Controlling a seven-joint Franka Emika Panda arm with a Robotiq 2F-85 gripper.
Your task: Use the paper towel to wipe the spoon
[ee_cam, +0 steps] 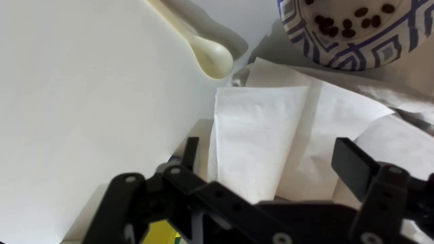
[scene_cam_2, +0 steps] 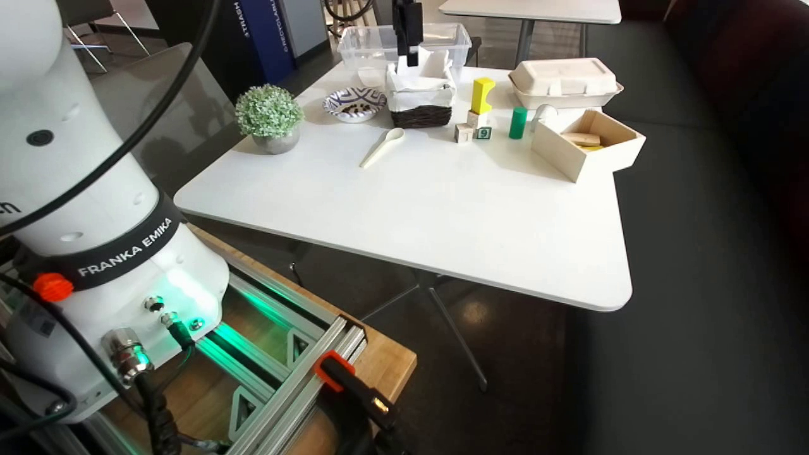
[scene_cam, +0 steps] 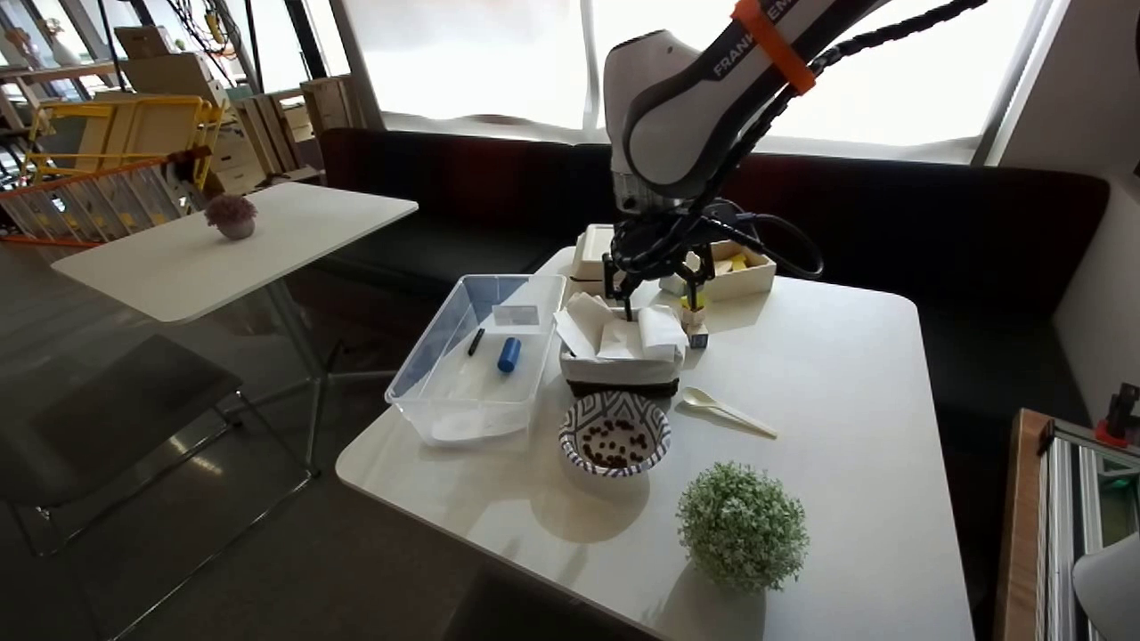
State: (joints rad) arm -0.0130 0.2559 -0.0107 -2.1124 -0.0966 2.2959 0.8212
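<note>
We see the claw [ee_cam: 267,159] spread wide and empty over the paper towels [ee_cam: 256,118]; the spoon [scene_cam_2: 382,146] lies well inside the table's [scene_cam_2: 480,208] edges.

Canteen-like seating area, dark bench [scene_cam_2: 682,253], white tables [scene_cam_2: 468,208], recycling bin [scene_cam_2: 262,44]

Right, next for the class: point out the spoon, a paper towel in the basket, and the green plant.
Spoon [ee_cam: 194,39]: wrist view, neck between handle and scoop.
Paper towel [ee_cam: 255,135]: wrist view, middle of the folded sheet.
Green plant [scene_cam_2: 268,112]: in an exterior view, leafy middle.
</note>
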